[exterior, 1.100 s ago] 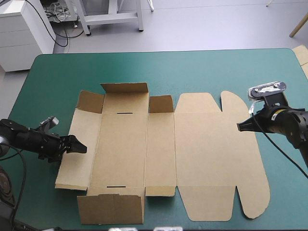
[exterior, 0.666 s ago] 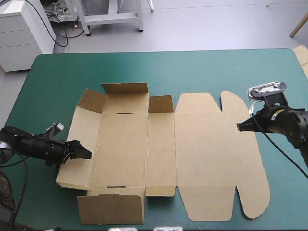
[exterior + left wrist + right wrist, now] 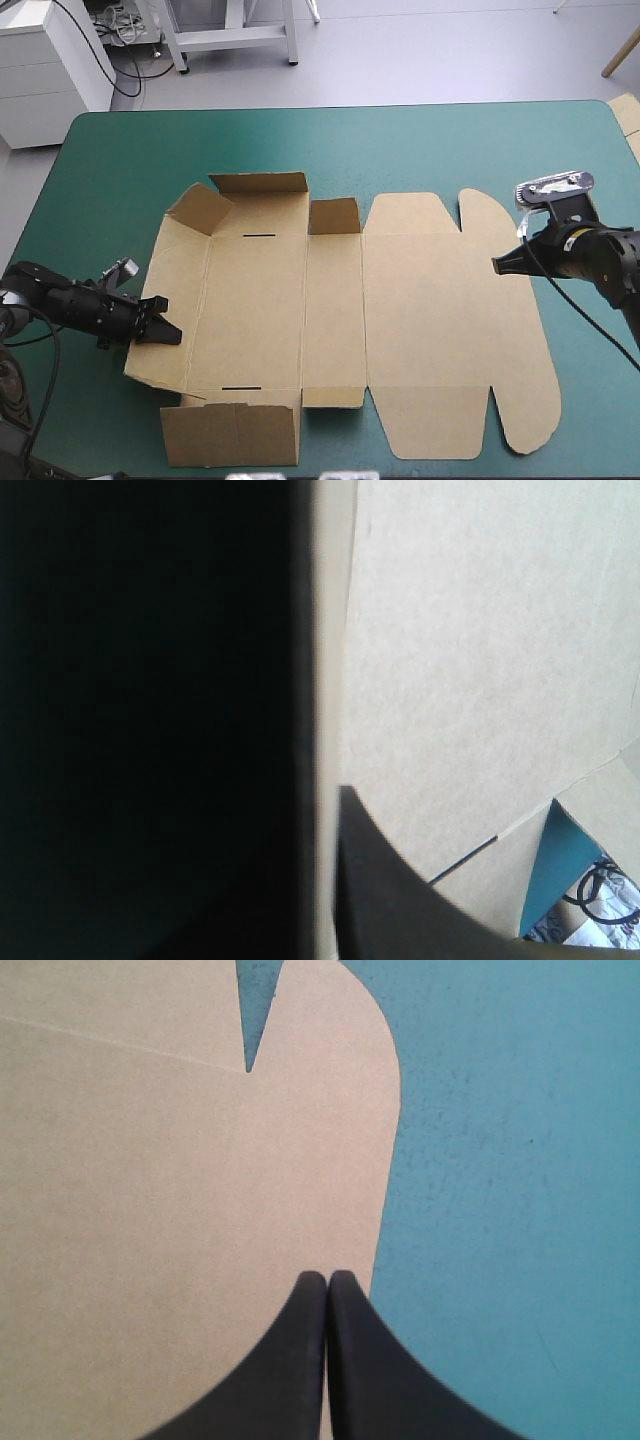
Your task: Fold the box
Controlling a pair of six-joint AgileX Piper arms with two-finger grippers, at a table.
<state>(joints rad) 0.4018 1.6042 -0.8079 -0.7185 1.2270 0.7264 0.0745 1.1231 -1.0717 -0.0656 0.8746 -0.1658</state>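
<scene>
The box (image 3: pixel 400 320) lies mid-way across the counter (image 3: pixel 400 150), its left wall (image 3: pixel 172 300) tipped higher than before by the left hand (image 3: pixel 163 333) pinching it, so folding's begun, while the right hand (image 3: pixel 497 265), fingers together, rests at its right edge.

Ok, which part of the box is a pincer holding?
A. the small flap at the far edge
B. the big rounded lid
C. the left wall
C: the left pincer is shut on the left wall of the box, tilting it up. The right pincer is shut at the edge of the lid, gripping nothing.
</scene>
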